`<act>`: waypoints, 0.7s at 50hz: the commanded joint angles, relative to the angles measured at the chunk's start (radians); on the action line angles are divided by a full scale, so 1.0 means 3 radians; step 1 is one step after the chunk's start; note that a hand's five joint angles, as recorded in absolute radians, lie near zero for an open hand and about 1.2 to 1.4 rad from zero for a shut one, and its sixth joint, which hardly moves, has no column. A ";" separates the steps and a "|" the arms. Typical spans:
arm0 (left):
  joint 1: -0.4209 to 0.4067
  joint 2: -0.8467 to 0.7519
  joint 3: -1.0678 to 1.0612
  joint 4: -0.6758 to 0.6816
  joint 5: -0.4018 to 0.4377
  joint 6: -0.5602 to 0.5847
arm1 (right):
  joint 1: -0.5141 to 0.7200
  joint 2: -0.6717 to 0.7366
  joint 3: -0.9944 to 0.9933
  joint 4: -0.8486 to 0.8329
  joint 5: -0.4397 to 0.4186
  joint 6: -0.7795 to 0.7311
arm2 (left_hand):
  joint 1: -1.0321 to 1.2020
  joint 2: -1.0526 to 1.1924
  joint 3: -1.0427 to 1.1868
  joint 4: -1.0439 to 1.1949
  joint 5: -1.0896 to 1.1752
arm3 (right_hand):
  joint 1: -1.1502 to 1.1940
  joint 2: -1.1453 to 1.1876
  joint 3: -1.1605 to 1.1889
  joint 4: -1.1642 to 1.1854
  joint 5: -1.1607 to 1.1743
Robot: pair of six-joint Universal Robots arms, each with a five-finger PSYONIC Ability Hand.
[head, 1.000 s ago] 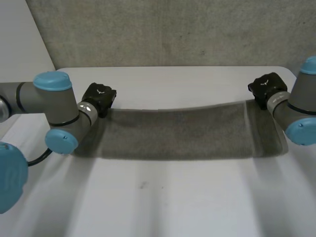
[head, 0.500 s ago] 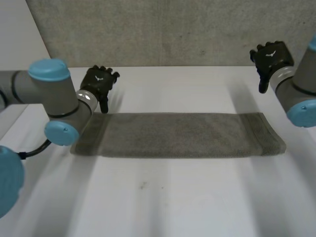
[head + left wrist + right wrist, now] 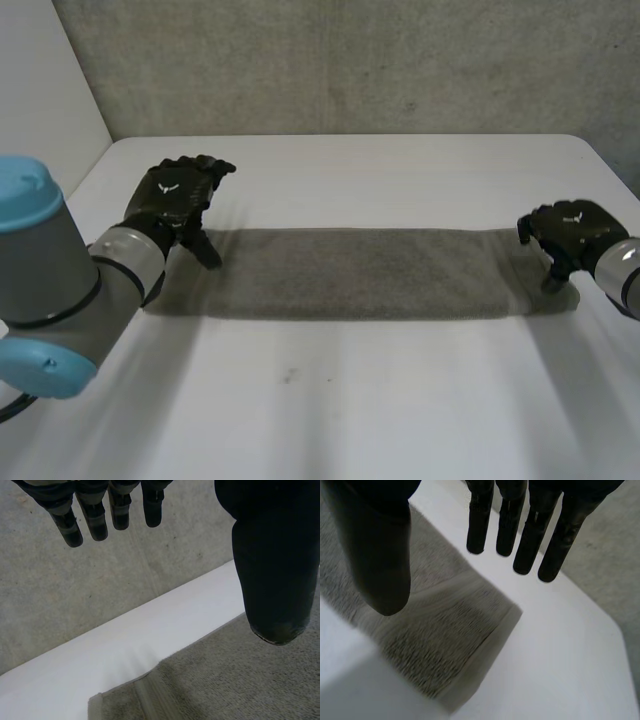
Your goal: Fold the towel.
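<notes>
The towel is seen laid flat on the white desk as a long, narrow grey band, stretched across the middle of the head view from 9 o'clock to 3 o'clock. The left hand is held over the 9 o'clock end, at the band's far corner, and the right hand over the 3 o'clock end. In the left wrist view the fingers are shown straight and the thumb spread well apart from them, with nothing held and a hemmed corner of the cloth lying beneath. The same is shown for the right hand in its own wrist view: straight fingers, the thumb apart, no cloth pinched, and the short hemmed end of the towel under the palm. From the narrow shape and the thick-looking edge it may be judged that a lengthwise fold is already made, though the layers cannot be counted. The crosswise fold is judged not yet begun: neither short end is lifted or gripped. What is left, it seems, is for one end to be taken, carried over to the other and laid square.
</notes>
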 commanded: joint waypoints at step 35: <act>-0.0008 0.0008 -0.0377 0.0310 -0.0007 -0.0012 | -0.0773 0.0608 -0.0106 -0.0510 0.0077 -0.0586 | 0.0007 0.0030 0.0027 0.0024 -0.0095 | 0.2808 0.2810 0.2801 0.2806 0.2777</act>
